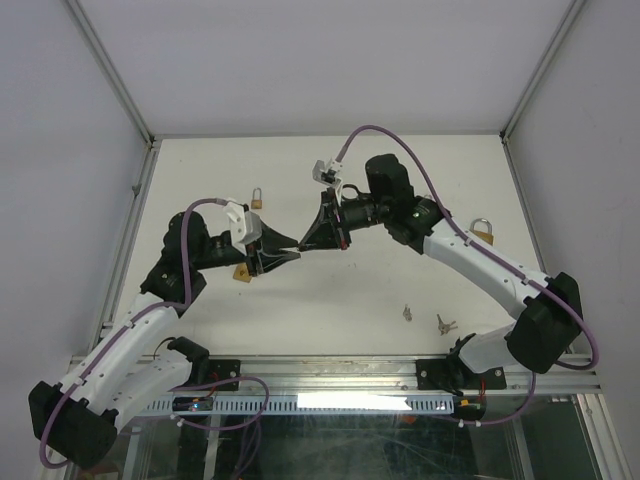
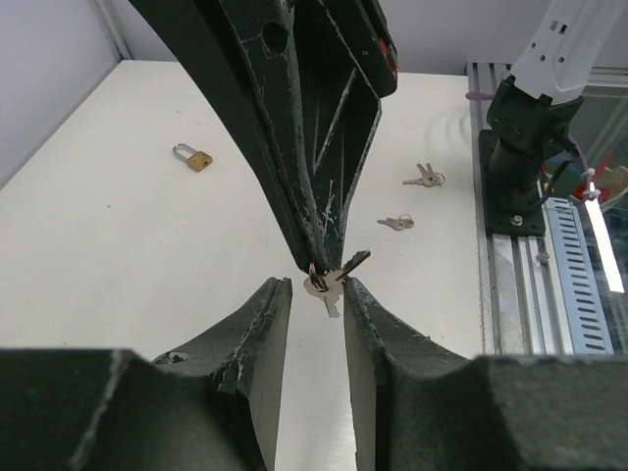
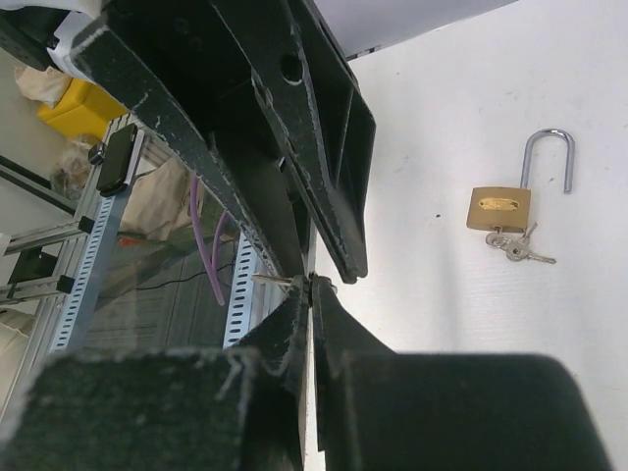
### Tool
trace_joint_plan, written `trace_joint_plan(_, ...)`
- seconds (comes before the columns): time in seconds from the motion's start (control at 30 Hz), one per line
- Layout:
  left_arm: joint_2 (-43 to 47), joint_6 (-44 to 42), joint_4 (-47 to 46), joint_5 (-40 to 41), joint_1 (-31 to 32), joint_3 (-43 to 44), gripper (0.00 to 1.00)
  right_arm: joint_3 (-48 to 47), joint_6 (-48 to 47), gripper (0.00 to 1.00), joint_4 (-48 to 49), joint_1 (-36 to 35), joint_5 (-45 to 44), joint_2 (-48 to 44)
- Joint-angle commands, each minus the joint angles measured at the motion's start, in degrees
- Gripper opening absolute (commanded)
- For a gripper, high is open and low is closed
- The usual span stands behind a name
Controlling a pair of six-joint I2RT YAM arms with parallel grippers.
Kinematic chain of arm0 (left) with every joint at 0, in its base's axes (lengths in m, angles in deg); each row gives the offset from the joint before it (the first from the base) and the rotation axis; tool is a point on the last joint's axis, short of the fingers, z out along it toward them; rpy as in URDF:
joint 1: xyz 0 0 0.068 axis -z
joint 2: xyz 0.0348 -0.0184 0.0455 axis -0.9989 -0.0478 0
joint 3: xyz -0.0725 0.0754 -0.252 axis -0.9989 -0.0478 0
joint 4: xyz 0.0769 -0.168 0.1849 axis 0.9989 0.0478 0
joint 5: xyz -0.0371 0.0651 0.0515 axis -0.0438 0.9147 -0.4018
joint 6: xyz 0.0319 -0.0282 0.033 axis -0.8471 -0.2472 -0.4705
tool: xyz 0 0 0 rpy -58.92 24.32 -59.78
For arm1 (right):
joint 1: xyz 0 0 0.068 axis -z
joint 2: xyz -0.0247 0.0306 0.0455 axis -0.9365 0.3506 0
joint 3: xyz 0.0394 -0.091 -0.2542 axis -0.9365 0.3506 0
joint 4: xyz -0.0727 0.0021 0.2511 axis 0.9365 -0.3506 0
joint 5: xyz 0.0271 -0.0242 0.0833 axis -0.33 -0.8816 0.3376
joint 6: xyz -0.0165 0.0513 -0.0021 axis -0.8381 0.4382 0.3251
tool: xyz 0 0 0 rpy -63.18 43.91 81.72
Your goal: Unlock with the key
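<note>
Mid-table: left gripper (image 1: 291, 253) left of right gripper (image 1: 307, 246), key bunch (image 2: 329, 285) between. Padlock (image 1: 257, 198) far-left, second padlock (image 1: 483, 231) right, loose keys (image 1: 444, 323) near-right.

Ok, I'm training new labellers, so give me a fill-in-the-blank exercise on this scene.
The right gripper is ___ on the keys.
The left gripper has its jaws ___ on either side of them.
In the left wrist view, ___ more key sets lie on the table.
In the right wrist view, the padlock has its shackle ___.
Missing: shut; open; two; open.
</note>
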Motion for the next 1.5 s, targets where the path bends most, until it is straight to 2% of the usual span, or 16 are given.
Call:
trace_joint_plan(0.0, -0.43, 3.36, -4.52, 1.29, 0.44, -0.48, 0.29, -0.2, 2.42, 0.0, 5.79, -0.04, 3.14, -2.83)
trace_joint_plan(0.07, -0.4, 3.96, -5.52, 1.77, 0.48, -0.6, 0.25, 0.0, 2.66, 0.0, 5.9, -0.03, 3.49, -2.94)
trace_joint_plan(0.4, -1.2, 6.96, -10.27, -0.64, 0.57, -1.28, 0.3, 0.7, 4.2, 0.0, 7.88, -0.04, 4.21, -2.97)
trace_joint_plan(0.6, -1.77, 9.01, -13.33, -2.5, 0.89, -1.72, 0.19, 0.68, 5.31, 0.0, 8.54, -0.08, 6.03, -2.24)
trace_joint_plan(0.7, -1.97, 9.65, -14.14, -2.88, 0.92, -1.74, 0.07, 0.67, 5.33, 0.0, 8.51, -0.08, 6.08, -2.31)
trace_joint_plan(0.8, -1.81, 9.84, -14.47, -3.21, 0.99, -1.91, 0.0, 0.86, 5.24, 0.0, 8.66, -0.03, 5.97, -2.5)
trace_joint_plan(1.1, -1.07, 11.25, -15.98, -3.01, 1.01, -2.8, 0.0, 0.39, 6.25, 0.0, 10.07, -0.04, 6.65, -1.82)
trace_joint_plan(1.13, -0.89, 11.21, -15.66, -2.62, 1.01, -2.89, 0.03, 0.41, 6.28, 0.0, 9.92, -0.03, 6.12, -2.07)
trace_joint_plan(1.17, -0.71, 10.85, -15.42, -2.3, 1.01, -2.91, 0.15, 0.39, 6.22, 0.0, 9.61, -0.03, 5.42, -2.33)
trace_joint_plan(1.23, -0.27, 9.42, -15.4, -2.08, 1.01, -3.35, 0.24, 0.32, 6.73, 0.0, 9.64, -0.03, 4.28, -2.7)
trace_joint_plan(1.47, -0.46, 8.84, -18.65, -2.8, 0.96, -4.39, 0.22, 1.16, 8.98, 0.0, 12.19, -0.03, 3.75, -3.64)
